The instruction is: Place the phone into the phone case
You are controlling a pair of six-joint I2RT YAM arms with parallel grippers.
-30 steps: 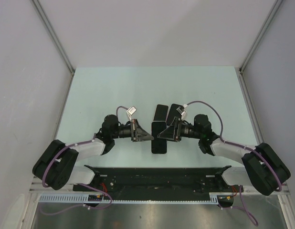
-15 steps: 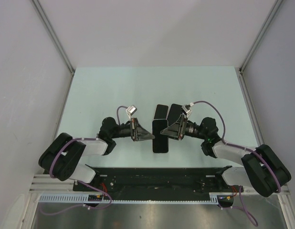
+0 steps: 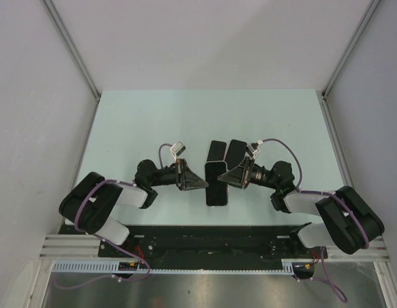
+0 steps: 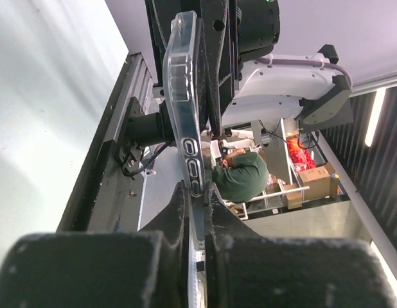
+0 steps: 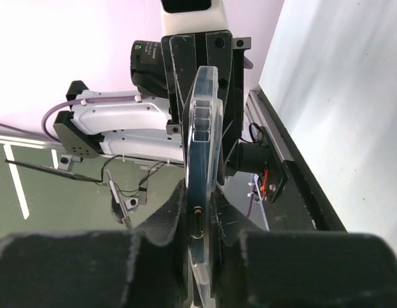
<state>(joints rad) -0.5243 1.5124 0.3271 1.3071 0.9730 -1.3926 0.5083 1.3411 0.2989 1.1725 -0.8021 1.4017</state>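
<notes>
No legible text, label, brand or number is showing in any view. The cardboard boxes (image 4: 317, 181) behind the left wrist are appearing too small and blurred to read. The clear phone case (image 4: 184, 83) is showing only moulded cut-outs.

This is a robot lab. Two robot arms (image 3: 115, 200) are fixed to a metal rail (image 3: 205, 239) at the near edge of a pale green table (image 3: 121, 122). Plain walls (image 3: 205, 45) stand on three sides. Purple wires (image 3: 286, 151) run along the arms. Past the near edge, a person in a green top (image 4: 243, 179) sits by boxes (image 4: 319, 181) under a long light (image 4: 376, 109).
</notes>
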